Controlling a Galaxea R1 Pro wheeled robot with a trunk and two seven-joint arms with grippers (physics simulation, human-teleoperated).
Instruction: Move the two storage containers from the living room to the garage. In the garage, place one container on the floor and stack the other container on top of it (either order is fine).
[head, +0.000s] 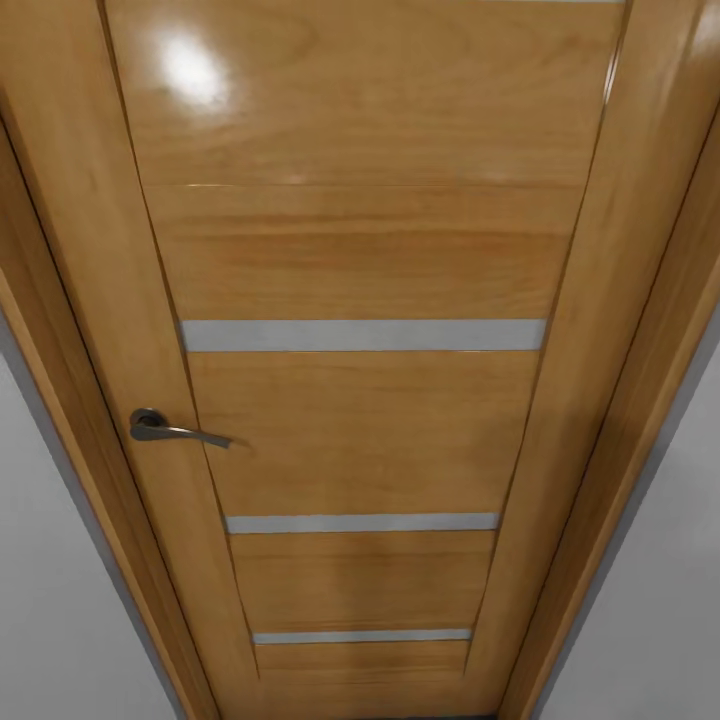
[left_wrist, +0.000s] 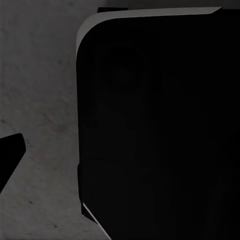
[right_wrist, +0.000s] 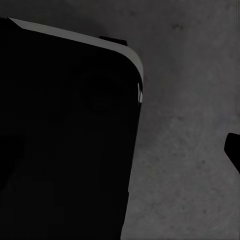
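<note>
- At the far left of the head view, a strip of pale grey-white wall (head: 50, 600) runs beside the door frame.
- A wooden panel door (head: 360, 250) stands shut and very close to the robot. It is glossy, honey-coloured, and crossed by three narrow frosted strips (head: 362, 335).
- On the door's left side sits a dark metal lever handle (head: 165, 429), pointing right.
- At the far right, more pale wall (head: 660, 620) shows past the frame.
- The left wrist view looks down on mottled dark grey concrete floor (left_wrist: 40, 90), beside a large black rounded body (left_wrist: 160, 130), likely part of the robot.
- The right wrist view shows the same floor (right_wrist: 190, 150) and a similar black body (right_wrist: 65, 130).
- Whether either pincer is open, closed or holding anything cannot be told; the fingers are not clearly visible.
- The two storage containers are not visible at this moment, so their location cannot be told.
- As a judgement: such open bins are probably light and stiff, with smooth walls, best pinched over a rim at mid-length.
</note>
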